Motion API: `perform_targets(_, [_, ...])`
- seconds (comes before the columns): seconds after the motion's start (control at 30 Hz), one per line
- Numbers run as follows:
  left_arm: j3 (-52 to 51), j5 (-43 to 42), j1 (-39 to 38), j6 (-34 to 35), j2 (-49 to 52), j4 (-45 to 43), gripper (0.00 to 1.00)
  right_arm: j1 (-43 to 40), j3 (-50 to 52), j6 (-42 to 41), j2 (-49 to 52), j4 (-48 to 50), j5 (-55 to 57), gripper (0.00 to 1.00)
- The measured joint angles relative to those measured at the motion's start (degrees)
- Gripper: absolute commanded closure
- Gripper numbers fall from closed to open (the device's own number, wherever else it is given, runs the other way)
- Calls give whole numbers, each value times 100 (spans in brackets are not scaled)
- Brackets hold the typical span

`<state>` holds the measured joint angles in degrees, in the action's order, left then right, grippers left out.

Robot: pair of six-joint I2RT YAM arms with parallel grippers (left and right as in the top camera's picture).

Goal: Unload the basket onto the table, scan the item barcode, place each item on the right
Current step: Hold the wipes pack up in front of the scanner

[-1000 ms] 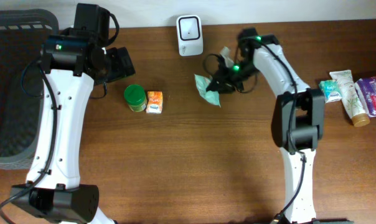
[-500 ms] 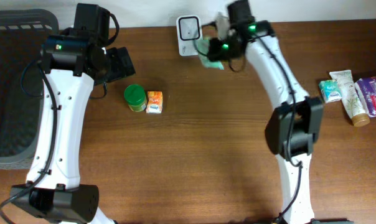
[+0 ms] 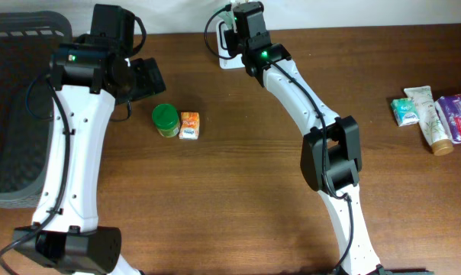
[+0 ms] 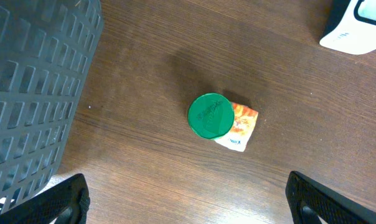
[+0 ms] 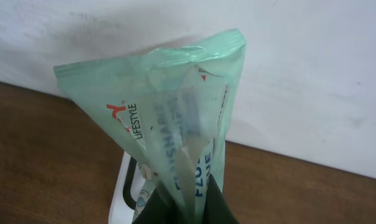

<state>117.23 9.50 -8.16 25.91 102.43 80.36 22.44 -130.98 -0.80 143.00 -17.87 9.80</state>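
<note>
Pale green plastic pouch, printed "LIFESTYLE", stands pinched between the right gripper fingers. The left gripper fingers are spread apart.

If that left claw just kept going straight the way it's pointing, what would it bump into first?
Probably the round green-lidded jar, which sits almost dead ahead of the left gripper, framed by its wide-open jaws. The small orange sachet lies right beside it. Depth is hard to judge.
</note>
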Motion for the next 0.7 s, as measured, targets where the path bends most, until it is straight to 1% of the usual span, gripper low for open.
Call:
perform_targets(0.53, [0,0,0,0,0,0,1,0,0,0,-2,63,-24,96])
perform_targets(0.63, [0,0,0,0,0,0,1,0,0,-2,-66,-223,-28,96])
perform_targets(0.7, [0,-2,0,0,0,2,1,0,0,0,-68,-675,-44,96])
